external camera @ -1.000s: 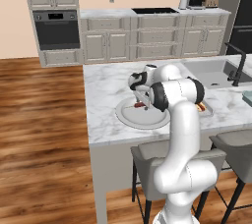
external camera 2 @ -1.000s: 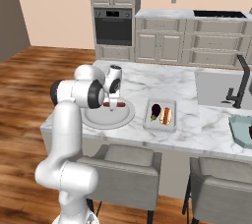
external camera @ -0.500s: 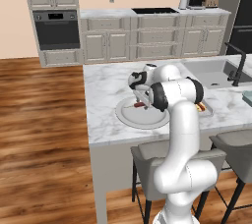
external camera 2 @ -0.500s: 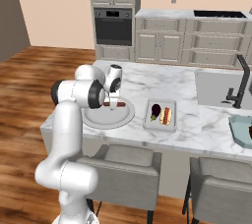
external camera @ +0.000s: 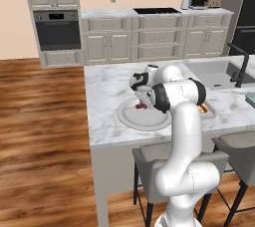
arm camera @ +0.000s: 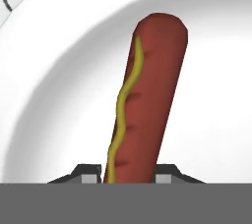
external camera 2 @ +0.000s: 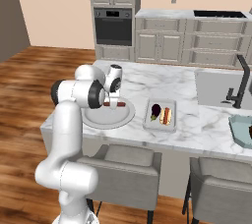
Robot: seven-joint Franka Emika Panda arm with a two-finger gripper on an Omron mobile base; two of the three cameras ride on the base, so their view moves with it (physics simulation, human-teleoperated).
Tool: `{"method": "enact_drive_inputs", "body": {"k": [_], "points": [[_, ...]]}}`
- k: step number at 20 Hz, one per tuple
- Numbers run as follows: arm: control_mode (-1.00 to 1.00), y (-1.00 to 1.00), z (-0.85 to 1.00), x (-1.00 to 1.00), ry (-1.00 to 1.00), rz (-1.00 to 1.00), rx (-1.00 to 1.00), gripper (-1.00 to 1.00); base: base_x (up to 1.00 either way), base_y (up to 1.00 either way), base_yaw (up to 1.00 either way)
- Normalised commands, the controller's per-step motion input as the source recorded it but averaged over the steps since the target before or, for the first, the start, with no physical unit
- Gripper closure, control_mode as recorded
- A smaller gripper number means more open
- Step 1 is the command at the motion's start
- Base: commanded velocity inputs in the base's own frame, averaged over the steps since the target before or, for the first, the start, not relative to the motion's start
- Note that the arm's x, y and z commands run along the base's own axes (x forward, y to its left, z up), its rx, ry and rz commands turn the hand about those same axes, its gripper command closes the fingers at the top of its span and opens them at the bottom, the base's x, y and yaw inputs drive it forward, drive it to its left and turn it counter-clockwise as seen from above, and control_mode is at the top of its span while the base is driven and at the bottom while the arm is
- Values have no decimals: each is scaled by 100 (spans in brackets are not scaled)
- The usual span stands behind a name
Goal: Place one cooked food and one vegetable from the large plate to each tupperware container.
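Nothing on the desk (external camera: 107,96) has shifted since the earlier frames; the arm sits in the same reach over the plate, and what differs is at the fingers, now drawn in against the food.

Desk first: a marble-topped island with a sink at its far right. On it near the front edge lies the plate (external camera: 130,117), round and pale, with the end effector (external camera: 140,102) lowered onto it. Just right of the plate in the right base view stands the pale rectangular container (external camera 2: 161,124), holding a dark purple item and a sausage in a bun. Well apart, at the far right edge, is the teal container (external camera 2: 238,131).

In the hand view the end effector (arm camera: 130,173) pinches a sausage (arm camera: 147,100): one fingertip (arm camera: 88,175) presses each side of its middle. It is red-brown with a wavy mustard line, and lies on the plate (arm camera: 59,95).

No brand, label or writing can be read anywhere.
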Motion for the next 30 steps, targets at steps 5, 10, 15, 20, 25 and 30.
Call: {"method": "enact_drive_inputs", "body": {"k": [5, 10, 15, 20, 25, 30], "points": [[-100, -2, 6, -9, 0, -2, -2, 100, 0, 0, 0], [-100, 0, 66, -49, 14, -8, -6, 100, 0, 0, 0], [-100, 0, 91, -100, 5, -4, 0, 100, 0, 0, 0], [-100, 0, 65, -100, 0, -4, 0, 100, 0, 0, 0], [-100, 0, 45, -100, 0, 0, 0, 100, 0, 0, 0], [-100, 0, 17, -100, 0, 0, 0, 100, 0, 0, 0]]}}
